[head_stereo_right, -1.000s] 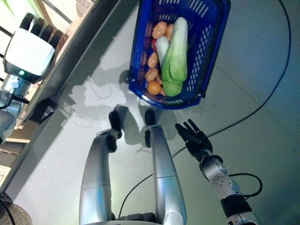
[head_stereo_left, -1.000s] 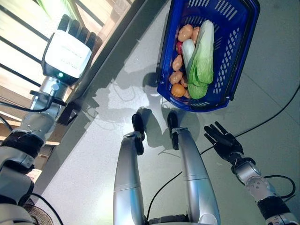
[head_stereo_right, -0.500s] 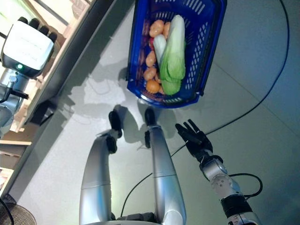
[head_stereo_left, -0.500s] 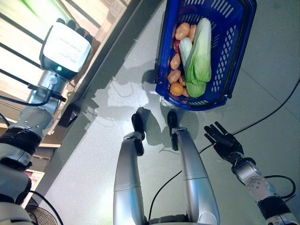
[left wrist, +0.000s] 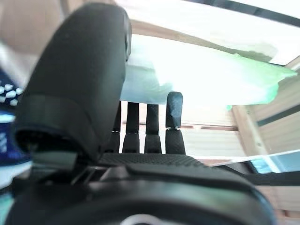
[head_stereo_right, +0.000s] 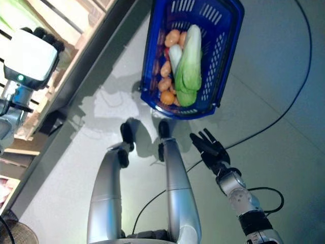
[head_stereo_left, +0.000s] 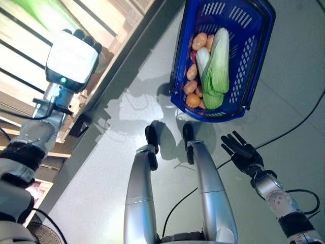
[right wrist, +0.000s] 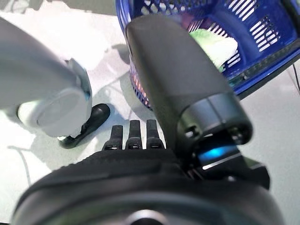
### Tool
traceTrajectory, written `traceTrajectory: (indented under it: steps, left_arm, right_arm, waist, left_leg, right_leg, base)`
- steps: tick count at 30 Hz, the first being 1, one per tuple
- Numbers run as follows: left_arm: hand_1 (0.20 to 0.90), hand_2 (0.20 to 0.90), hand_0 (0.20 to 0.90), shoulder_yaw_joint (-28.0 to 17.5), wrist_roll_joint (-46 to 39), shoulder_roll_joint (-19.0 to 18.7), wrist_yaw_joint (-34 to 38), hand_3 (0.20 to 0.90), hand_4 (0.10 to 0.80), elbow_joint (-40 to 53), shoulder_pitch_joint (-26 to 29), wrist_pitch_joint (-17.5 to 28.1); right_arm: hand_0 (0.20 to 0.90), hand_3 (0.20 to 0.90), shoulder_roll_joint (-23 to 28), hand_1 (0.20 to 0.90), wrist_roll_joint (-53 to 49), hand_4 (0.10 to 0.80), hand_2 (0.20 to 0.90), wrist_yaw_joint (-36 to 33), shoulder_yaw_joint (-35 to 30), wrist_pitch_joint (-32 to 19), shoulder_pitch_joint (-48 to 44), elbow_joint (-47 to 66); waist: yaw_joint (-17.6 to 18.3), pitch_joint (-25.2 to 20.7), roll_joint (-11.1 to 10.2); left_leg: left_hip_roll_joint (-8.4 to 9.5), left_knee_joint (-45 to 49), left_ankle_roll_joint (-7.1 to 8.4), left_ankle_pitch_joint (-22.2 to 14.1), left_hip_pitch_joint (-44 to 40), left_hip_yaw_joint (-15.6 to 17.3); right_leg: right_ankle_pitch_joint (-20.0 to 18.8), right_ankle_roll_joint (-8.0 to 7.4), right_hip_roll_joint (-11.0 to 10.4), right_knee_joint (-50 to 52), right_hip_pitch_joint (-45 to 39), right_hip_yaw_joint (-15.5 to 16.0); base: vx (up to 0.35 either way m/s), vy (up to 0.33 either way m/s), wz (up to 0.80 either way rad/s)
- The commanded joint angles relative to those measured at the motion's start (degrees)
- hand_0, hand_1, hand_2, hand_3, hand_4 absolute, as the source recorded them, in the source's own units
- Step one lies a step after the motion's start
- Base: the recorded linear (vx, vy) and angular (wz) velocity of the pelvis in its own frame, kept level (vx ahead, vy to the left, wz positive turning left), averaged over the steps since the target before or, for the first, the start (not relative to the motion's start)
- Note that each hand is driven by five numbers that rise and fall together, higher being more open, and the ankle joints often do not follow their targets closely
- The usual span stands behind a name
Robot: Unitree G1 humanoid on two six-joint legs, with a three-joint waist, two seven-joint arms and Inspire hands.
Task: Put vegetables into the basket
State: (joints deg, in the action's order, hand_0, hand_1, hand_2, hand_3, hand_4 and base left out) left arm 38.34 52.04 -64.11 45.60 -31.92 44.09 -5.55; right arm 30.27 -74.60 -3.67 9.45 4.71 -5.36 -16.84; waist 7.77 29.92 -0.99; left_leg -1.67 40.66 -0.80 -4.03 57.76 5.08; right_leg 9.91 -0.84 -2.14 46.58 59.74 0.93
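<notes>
A blue plastic basket (head_stereo_left: 177, 71) stands on the grey floor ahead. It holds a pale green cabbage (head_stereo_left: 217, 61), a white radish (head_stereo_left: 202, 55) and several orange-brown round vegetables (head_stereo_left: 198, 40). My left hand (head_stereo_left: 71, 58) is raised at the upper left over a wooden slatted shelf, well left of the basket. Its fingers (left wrist: 173, 122) have closed on a pale green leafy vegetable (left wrist: 206, 75) on the shelf. My right hand (head_stereo_left: 242, 152) hangs low at the right, below the basket, fingers spread and empty.
The wooden slatted shelf (head_stereo_left: 25, 35) runs along the left, bordered by a dark metal rail (head_stereo_left: 119, 63) with a small dark bracket (head_stereo_left: 78, 125). Grey floor (head_stereo_left: 294, 76) lies right of the basket.
The whole picture has shifted a little. My left hand stays raised over the shelf with a slight move, and its fingers have closed. The right hand and the basket's contents look unchanged.
</notes>
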Motion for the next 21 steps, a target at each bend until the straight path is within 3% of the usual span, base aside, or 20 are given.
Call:
traceTrajectory:
  steps: [1,11,17,21]
  left_arm:
    - [0.300,0.300,0.300,-10.2,-5.4,-3.4,11.4,0.300,0.400,5.1,0.2,0.7]
    - [0.300,0.300,0.300,-26.3,-10.7,3.8,15.6,0.300,0.400,11.8,-13.3,7.6]
    - [0.300,0.300,0.300,-31.2,-11.0,5.5,14.2,0.300,0.400,16.2,-18.0,7.7]
    - [0.300,0.300,0.300,-33.6,-17.6,6.5,13.5,0.300,0.400,17.5,-20.2,10.6]
  right_arm:
    - [0.900,0.900,0.0,0.900,1.1,0.800,0.900,-0.4,-2.9,-4.3,4.8,6.9]
    - [0.900,0.900,-3.7,0.900,6.9,0.800,0.900,-0.4,-3.0,-6.6,7.0,7.0]
    - [0.900,0.900,-3.7,0.900,7.0,0.800,0.900,1.0,-3.9,-6.7,8.2,7.5]
    - [0.900,0.900,-4.4,0.900,7.0,0.800,0.900,2.1,-4.3,-6.9,9.3,6.8]
  waist:
    - [-0.9,-0.1,0.9]
    - [-2.5,-0.1,1.0]
    - [-3.0,-0.1,0.9]
    - [-3.4,-0.1,0.8]
  left_leg:
    - [1.47,-5.0,-0.43,-0.5,-6.8,0.7]
    - [2.94,-13.8,1.21,3.2,-15.8,-0.9]
    - [2.92,-14.4,0.96,3.3,-16.8,-1.2]
    - [2.93,-14.9,0.86,3.6,-17.4,-1.1]
  right_leg:
    - [-9.3,-1.43,-1.1,-12.7,-8.3,0.6]
    - [-9.5,-0.84,-1.1,-21.0,-18.6,1.6]
    - [-8.5,-0.40,-0.9,-21.0,-20.1,2.5]
    - [-8.2,-0.27,-1.0,-21.6,-21.2,3.0]
  base:
    - [-0.021,-0.121,0.10]
    - [-0.016,-0.088,0.12]
    - [-0.039,-0.062,0.06]
    - [-0.010,-0.046,0.06]
